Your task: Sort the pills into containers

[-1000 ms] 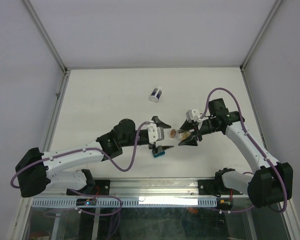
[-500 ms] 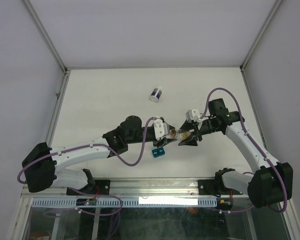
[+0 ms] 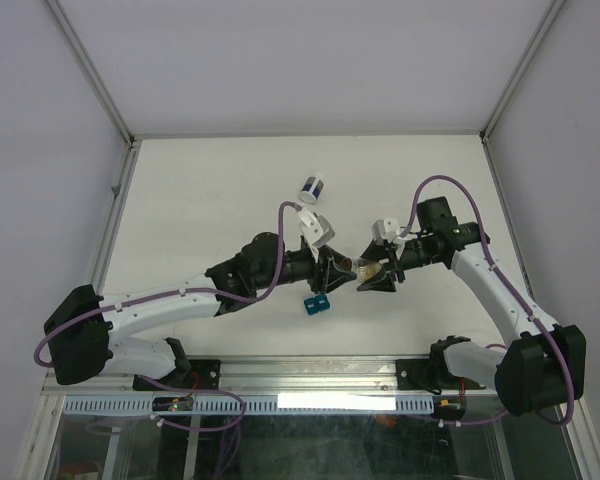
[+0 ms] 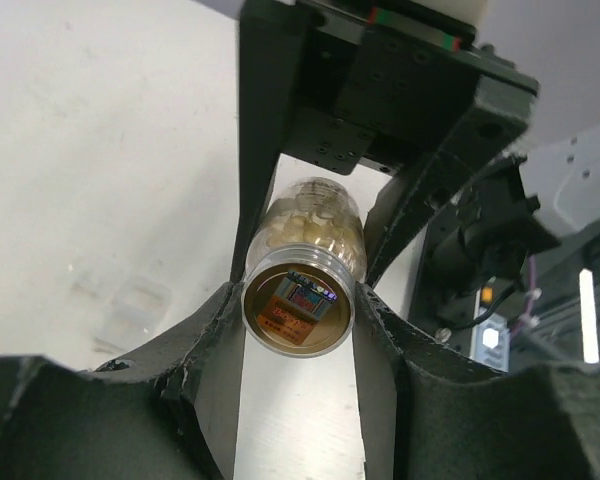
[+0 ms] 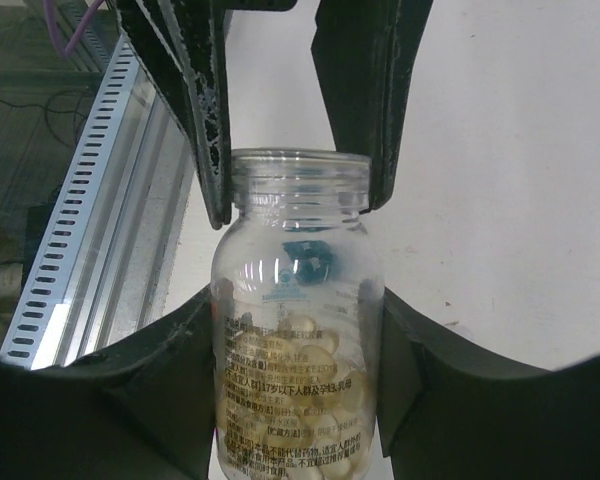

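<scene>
Clear plastic bottle, round and smooth with a printed label, lies level in the air between both arms, its covered mouth towards the left arm. Glossy pale-yellow oval pills pile at its base end. Right gripper clamps the body; left gripper pinches the neck.
</scene>
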